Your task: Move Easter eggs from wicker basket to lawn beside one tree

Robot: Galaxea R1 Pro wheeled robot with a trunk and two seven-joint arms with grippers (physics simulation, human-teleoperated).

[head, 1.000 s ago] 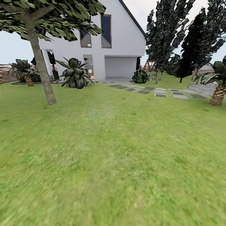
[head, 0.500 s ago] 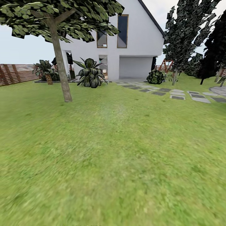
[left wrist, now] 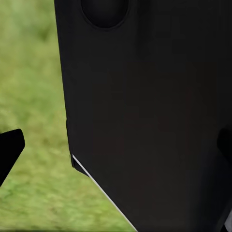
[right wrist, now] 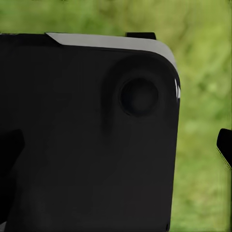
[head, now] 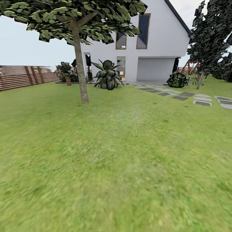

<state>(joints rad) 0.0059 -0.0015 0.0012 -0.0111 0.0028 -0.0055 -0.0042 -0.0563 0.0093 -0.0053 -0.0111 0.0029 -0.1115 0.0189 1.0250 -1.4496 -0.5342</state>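
The lawn (head: 122, 161) spreads green and mottled across the head view. A tree (head: 80, 71) with a straight pale trunk and blocky green leaves stands on it at the back left. The Easter eggs and the wicker basket are out of view. My left gripper (left wrist: 116, 145) is open, its dark fingertips (left wrist: 9, 150) wide apart at the picture's edges, with a black panel of my own body close in front. My right gripper (right wrist: 118, 145) is also open and empty, one fingertip (right wrist: 225, 147) showing over grass, facing another black body panel.
Behind the tree stands the white house (head: 161, 42). A brown slatted fence (head: 22, 76) runs along the left. Grey stepping stones (head: 193, 98) cross the grass at the right, near a dark conifer (head: 211, 38). Leafy plants (head: 108, 75) grow by the house.
The whole head view has shifted right, so the camera has turned left. The fence has come further into sight at the left, and the palm and dark conifers have slid off the right.
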